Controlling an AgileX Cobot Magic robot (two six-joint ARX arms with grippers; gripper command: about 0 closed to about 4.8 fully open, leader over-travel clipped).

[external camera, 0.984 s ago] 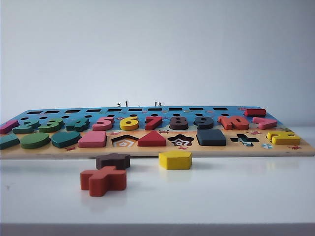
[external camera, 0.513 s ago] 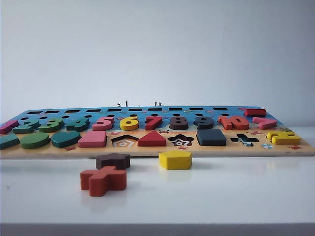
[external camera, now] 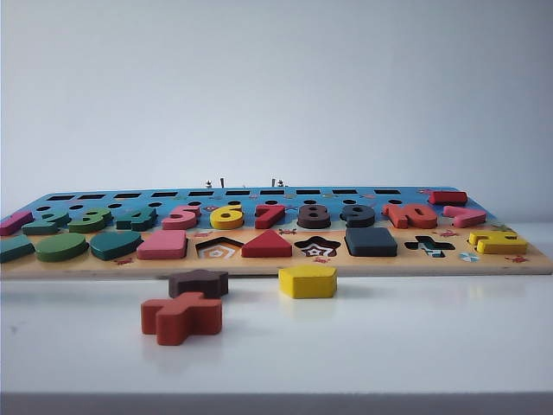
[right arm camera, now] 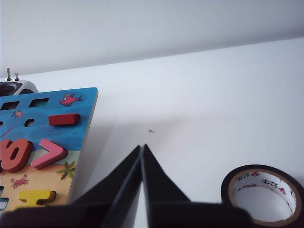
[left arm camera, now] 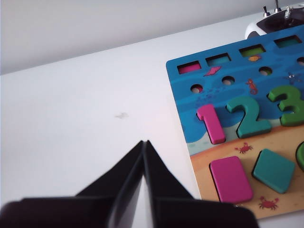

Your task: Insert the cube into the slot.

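Both hands closed, left hand [left arm camera: 143, 142], right hand [right arm camera: 142, 147], cube [external camera: 371, 241] well apart.

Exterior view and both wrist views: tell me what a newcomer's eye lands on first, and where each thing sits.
The colourful puzzle board spans the table, its numbers and shapes mostly seated, the dark cube already in its front row. Three loose pieces lie on the white table in front: a yellow hexagon, a brown star and an orange cross. The left gripper and right gripper hang shut beside the board's two ends, a tape roll by the right.
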